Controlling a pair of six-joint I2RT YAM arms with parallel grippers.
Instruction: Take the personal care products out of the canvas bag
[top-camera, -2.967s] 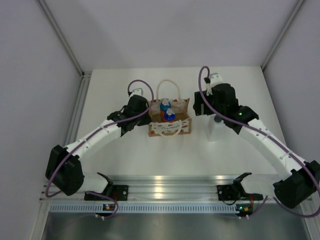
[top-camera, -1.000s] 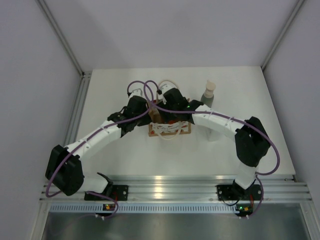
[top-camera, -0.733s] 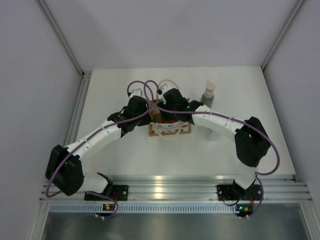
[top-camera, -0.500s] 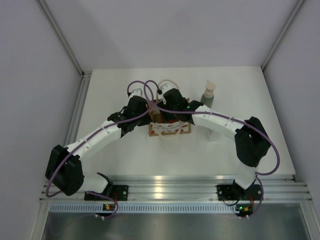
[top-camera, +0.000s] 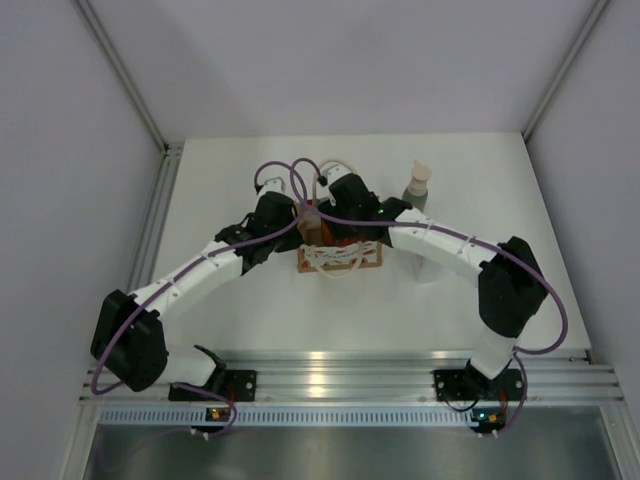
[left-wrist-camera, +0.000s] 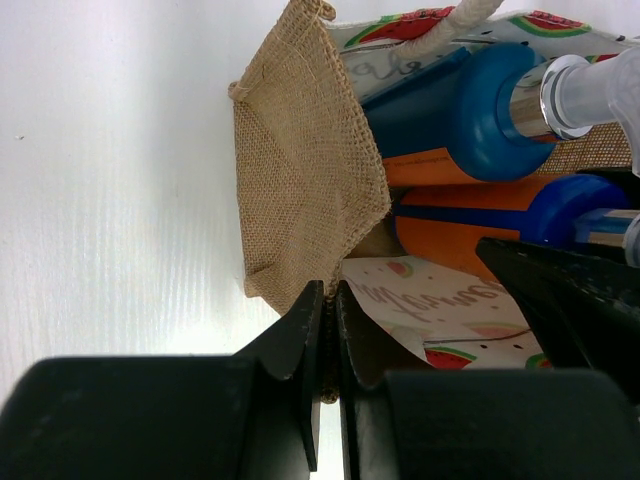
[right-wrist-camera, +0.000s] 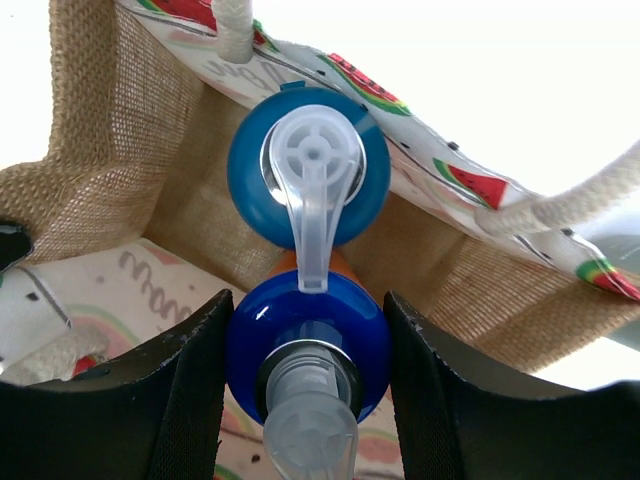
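The canvas bag (top-camera: 345, 258) stands mid-table, burlap with cream watermelon-print lining (left-wrist-camera: 300, 180). My left gripper (left-wrist-camera: 328, 330) is shut on its left wall edge and sits at the bag's left side in the top view (top-camera: 297, 228). My right gripper (right-wrist-camera: 307, 335) reaches down into the bag (right-wrist-camera: 120, 150), fingers pressed on both sides of the orange bottle with the blue cap (right-wrist-camera: 300, 310). The short blue-and-orange bottle (right-wrist-camera: 307, 165) stands just behind it in the bag. The grey-green pump bottle (top-camera: 417, 192) and the white squarish bottle (top-camera: 430, 268) stand on the table to the right.
The right arm (top-camera: 440, 240) arches over the white bottle and partly hides it. One cream rope handle hangs over the bag's front, the other stands up at its back. Grey walls enclose the table, and an aluminium rail (top-camera: 330, 375) runs along the near edge.
The right arm has swung from the right side, where the grey-green bottle now stands, to over the bag and set its fingers around the orange bottle. The left arm has not moved.
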